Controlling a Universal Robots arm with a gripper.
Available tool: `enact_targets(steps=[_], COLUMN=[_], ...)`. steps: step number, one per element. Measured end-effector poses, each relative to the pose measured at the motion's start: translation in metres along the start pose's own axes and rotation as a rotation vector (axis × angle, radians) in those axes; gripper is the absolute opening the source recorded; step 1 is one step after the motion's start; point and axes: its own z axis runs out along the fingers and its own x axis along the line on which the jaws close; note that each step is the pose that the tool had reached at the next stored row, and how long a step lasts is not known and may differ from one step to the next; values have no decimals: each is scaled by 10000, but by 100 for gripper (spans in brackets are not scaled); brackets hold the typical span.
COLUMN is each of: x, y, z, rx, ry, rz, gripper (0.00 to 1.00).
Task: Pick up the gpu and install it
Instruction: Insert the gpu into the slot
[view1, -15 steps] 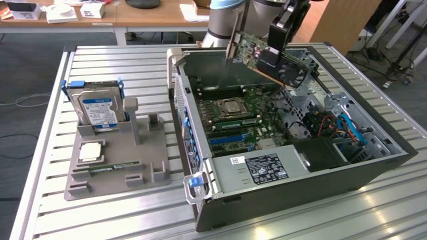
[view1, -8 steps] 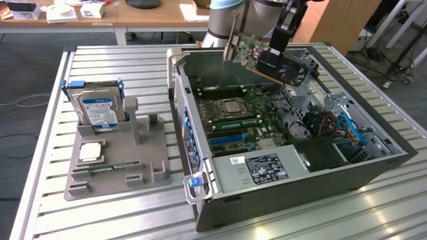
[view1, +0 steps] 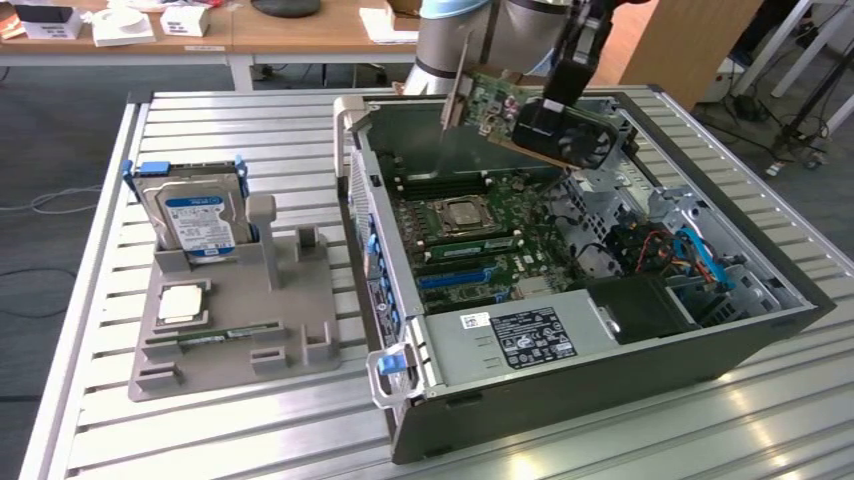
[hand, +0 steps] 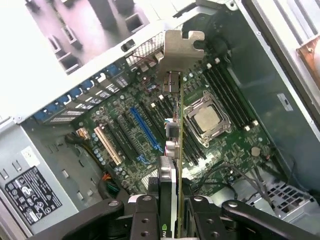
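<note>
The gpu (view1: 514, 110) is a green card with a silver end bracket (view1: 457, 92) and a black cooler. It hangs tilted above the far end of the open computer case (view1: 601, 370), clear of the motherboard (view1: 467, 235). My gripper (view1: 561, 90) is shut on the card from above. In the wrist view the gpu (hand: 178, 150) is seen edge-on, bracket (hand: 181, 55) farthest from me, held between my fingers (hand: 145, 217) in the gripper (hand: 172, 222). Below it lie the motherboard's blue slot (hand: 145, 130) and the CPU socket (hand: 207, 119).
On the exterior view's left, a grey fixture (view1: 287, 300) holds a silver hard drive with a blue label (view1: 200, 215), a CPU (view1: 180, 302) and a RAM stick (view1: 214, 337). Inside the case are a power supply (view1: 523, 335) and cables (view1: 694, 260). The table is slatted metal.
</note>
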Motion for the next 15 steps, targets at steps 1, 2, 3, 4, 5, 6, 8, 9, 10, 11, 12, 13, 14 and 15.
enact_targets(steps=[1,2,3,4,5,6,8,9,10,11,12,13,14,15], x=[0,0,0,0,0,0,0,0,0,0,0,0,0,0], y=[0,0,0,0,0,0,0,0,0,0,0,0,0,0], z=[1,1,2,2,3,4,5,6,6,7,7,7,8,9], rx=[-4,-7,-11,-14,-18,-21,-29,-32,-36,-40,-43,-47,-51,-54], ry=[7,14,23,30,37,45,60,67,76,83,91,98,105,112], rz=[-183,-356,-550,-730,-909,-1089,-1449,-1628,-1823,-2003,-2183,-2363,-2542,-2722], gripper=[27,27,27,27,27,27,27,27,27,27,27,27,27,27])
